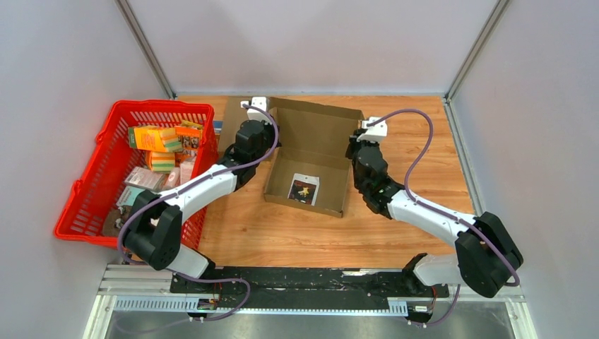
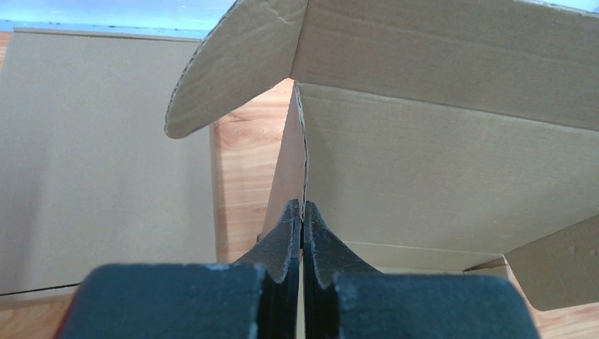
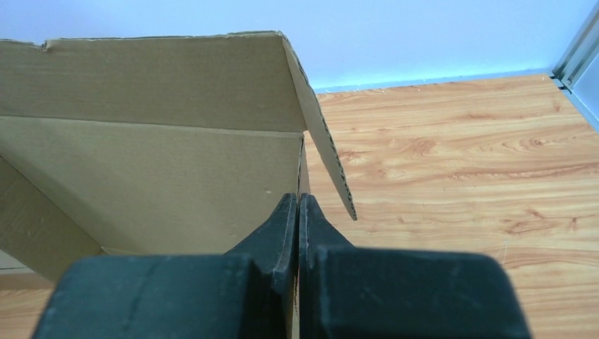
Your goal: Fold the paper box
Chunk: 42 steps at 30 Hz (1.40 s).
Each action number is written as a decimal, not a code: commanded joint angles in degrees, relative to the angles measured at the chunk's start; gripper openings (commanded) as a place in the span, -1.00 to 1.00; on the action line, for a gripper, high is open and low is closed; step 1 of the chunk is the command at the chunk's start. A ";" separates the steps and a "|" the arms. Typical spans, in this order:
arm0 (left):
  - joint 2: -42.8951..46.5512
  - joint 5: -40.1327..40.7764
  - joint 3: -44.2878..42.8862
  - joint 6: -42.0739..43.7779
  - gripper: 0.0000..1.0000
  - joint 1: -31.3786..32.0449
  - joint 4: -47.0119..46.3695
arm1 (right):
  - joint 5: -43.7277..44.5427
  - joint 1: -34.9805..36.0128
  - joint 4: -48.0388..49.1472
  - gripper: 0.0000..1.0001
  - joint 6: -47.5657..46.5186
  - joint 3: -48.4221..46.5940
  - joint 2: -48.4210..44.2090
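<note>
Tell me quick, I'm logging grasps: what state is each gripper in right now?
Left gripper: closed on the left wall of the cardboard box.
Right gripper: closed on its right wall.

You've got a wood-grain counter [image 1: 297, 236] boxed in by plain pale walls [image 1: 318, 42] left, far and right, metal posts [image 1: 145, 46] in both far corners. Light's soft and even.

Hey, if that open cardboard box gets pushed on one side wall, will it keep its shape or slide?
The cardboard box will probably flex rather than stay rigid: its corner flap stands loose, not tucked in. It looks light, holding only one small card, so a shove likely slides it across the wooden table.
</note>
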State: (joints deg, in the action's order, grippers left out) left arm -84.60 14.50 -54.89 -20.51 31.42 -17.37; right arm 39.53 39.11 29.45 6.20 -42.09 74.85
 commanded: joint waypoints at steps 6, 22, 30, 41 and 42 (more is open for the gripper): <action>3.03 -7.29 4.96 -1.81 -1.00 1.98 -6.53 | 3.01 6.41 10.09 -0.93 0.13 5.60 -2.07; 8.48 -9.67 11.91 -2.08 -1.00 1.98 -5.66 | 15.48 16.43 -0.37 -0.88 9.72 4.82 -0.41; 9.97 -9.85 15.25 -3.04 -1.00 1.98 -4.87 | 19.18 21.35 0.26 -0.76 9.01 8.51 0.74; 12.79 -5.89 19.91 -4.80 -1.00 1.98 -1.27 | 1.99 24.43 -56.39 1.00 33.77 4.74 -16.82; 12.88 -5.71 20.17 -5.06 -1.00 1.98 -1.53 | -1.18 24.43 -60.18 1.00 37.01 5.08 -18.23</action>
State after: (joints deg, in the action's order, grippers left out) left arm -72.99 9.39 -36.38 -23.51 32.97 -21.56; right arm 51.59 63.51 -3.40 27.77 -33.74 63.46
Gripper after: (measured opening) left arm 0.008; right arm 0.997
